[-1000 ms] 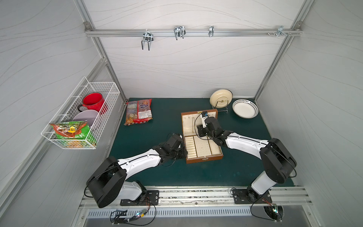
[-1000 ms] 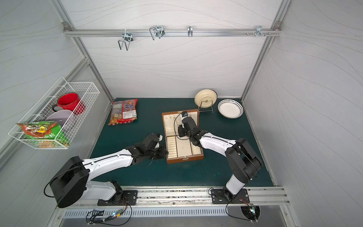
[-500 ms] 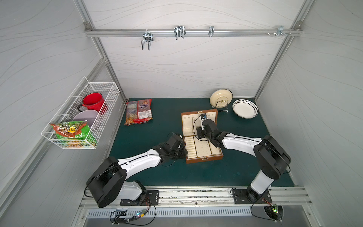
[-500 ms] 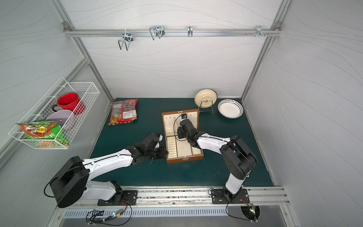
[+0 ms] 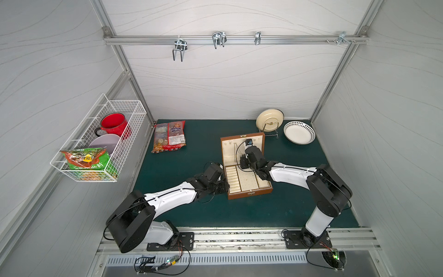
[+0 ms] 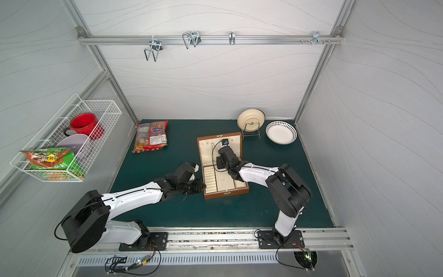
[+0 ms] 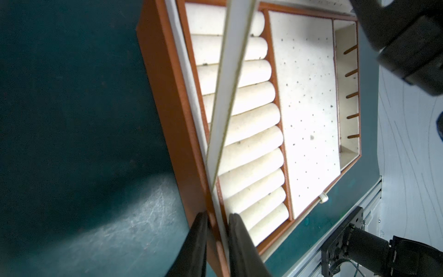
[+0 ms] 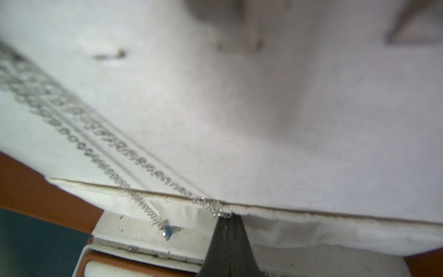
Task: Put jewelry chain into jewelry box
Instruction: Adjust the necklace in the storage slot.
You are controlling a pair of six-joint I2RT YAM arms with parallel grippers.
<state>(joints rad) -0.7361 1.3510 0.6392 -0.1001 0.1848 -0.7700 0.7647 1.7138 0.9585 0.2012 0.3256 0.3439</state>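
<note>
Your right gripper (image 8: 226,217), swung inward, is pinching the thin silver jewelry chain (image 8: 212,205) to guide it; left gripper (image 7: 218,214) is clamping the brown wooden jewelry box (image 7: 175,108) steady.

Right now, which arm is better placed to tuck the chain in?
Probably right: the right gripper is shut on the jewelry chain at the lid lining; the left gripper clamps the jewelry box wall, steadying it.

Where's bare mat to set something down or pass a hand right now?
Free: the mat between the snack bag and the jewelry box; the wide front strip between the box and the rail. Crowded: the back right corner with plate and bowl, and the box's sides, where the left gripper clamps its wall and the right gripper sits at the lid.
</note>
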